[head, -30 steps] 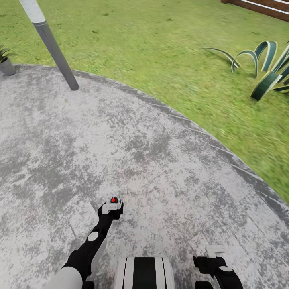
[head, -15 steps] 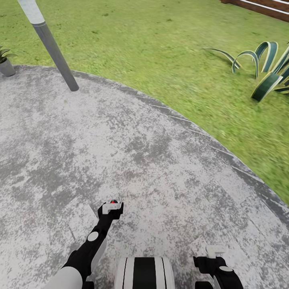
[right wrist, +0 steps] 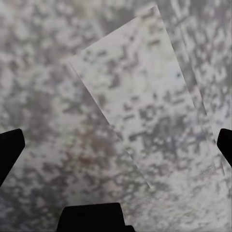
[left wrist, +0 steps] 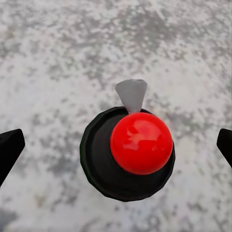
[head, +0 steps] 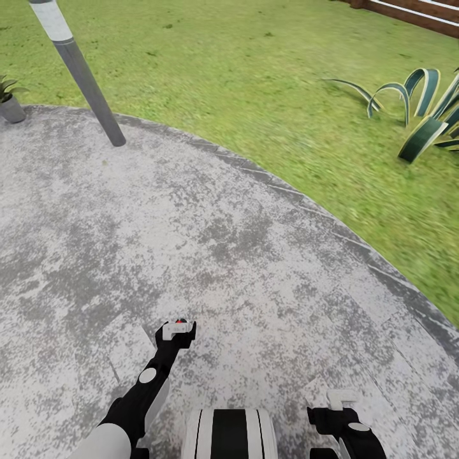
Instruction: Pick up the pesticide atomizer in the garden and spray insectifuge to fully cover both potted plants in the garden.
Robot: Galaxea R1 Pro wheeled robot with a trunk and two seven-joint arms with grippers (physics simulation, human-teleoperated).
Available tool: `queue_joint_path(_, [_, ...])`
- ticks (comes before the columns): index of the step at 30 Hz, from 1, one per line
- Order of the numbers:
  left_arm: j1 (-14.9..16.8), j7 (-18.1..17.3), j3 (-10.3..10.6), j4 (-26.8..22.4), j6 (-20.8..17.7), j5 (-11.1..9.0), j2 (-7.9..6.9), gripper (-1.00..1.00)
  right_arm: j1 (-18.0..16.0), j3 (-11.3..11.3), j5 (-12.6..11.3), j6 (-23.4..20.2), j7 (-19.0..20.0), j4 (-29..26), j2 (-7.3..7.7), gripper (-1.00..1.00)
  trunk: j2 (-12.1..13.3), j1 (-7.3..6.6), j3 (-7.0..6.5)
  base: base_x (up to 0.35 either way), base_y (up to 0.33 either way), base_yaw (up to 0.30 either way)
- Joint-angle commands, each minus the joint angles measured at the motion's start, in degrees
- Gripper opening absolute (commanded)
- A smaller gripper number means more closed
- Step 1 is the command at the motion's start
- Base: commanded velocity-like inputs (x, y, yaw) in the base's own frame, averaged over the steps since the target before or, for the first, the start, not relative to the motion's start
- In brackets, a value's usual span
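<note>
1. the round stone patio [head: 255,242] is the landmark; its curved edge runs from the far left to the near right, with lawn [head: 255,70] beyond it.
2. a grey lamp post [head: 86,83] stands just inside that edge, a small grey pot [head: 11,109] near it at the far left.
3. a striped spiky plant [head: 421,108] sits on the lawn well off the patio, a wooden fence [head: 414,11] behind it.
4. the middle of the patio is open mottled grey stone.
5. the left gripper [head: 178,329] is above the upright spray bottle [left wrist: 128,154] over the patio, fingers open, not clamped on it, its red top [head: 181,321] showing.
6. the right gripper [head: 341,400] hangs low over the patio, its fingers [right wrist: 9,147] spread apart.
</note>
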State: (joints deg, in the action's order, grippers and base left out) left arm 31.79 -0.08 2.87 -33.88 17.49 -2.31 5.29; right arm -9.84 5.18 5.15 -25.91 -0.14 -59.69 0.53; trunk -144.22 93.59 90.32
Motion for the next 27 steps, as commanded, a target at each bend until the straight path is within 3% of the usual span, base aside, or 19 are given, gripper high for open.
queue_joint_path(1, [0.0,0.0,0.1,0.0,0.2,-0.2,-0.02,1.0,0.0,0.0,0.5,-0.3,0.1,-0.1,0.0,1.0,0.0,-0.01,0.03,0.0,0.0,0.0])
queue_joint_path(27, [0.0,0.0,0.1,0.0,0.2,-0.3,-0.02,1.0,0.0,-0.1,0.5,-0.3,0.1,-0.1,0.0,1.0,0.0,-0.01,-0.32,-0.009,0.0,0.0])
